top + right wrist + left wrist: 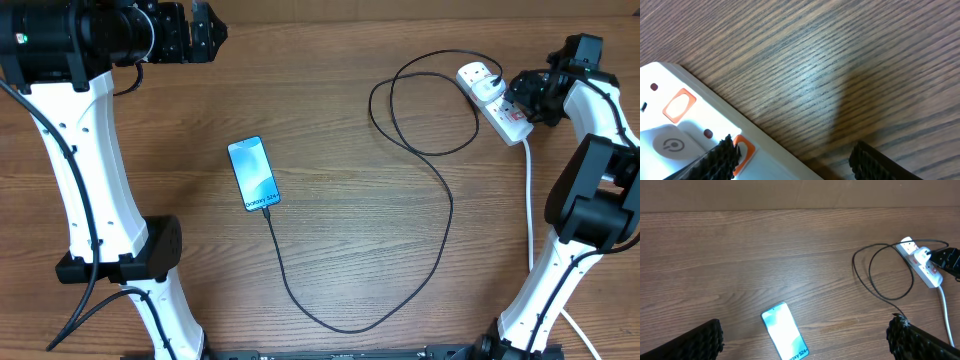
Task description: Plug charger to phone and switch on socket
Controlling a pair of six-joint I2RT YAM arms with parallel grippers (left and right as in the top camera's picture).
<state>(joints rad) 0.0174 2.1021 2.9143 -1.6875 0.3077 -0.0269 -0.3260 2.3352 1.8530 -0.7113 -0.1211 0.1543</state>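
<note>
The phone (pixel 253 173) lies screen up at the table's middle left, its blue screen lit; it also shows in the left wrist view (pixel 785 331). The black charger cable (pixel 440 190) is plugged into the phone's lower end and loops across the table to a white plug in the socket (pixel 492 100). My right gripper (pixel 515 98) is open right at the socket; in the right wrist view one finger touches an orange switch (pixel 742 150) on the socket (pixel 670 115). My left gripper (pixel 205 32) is open, high at the far left, away from the phone.
The socket's thick white cord (pixel 530 200) runs down the right side beside the right arm's base. The socket and cable loop also show in the left wrist view (pixel 920 262). Both arms' white bases stand at the near table edge.
</note>
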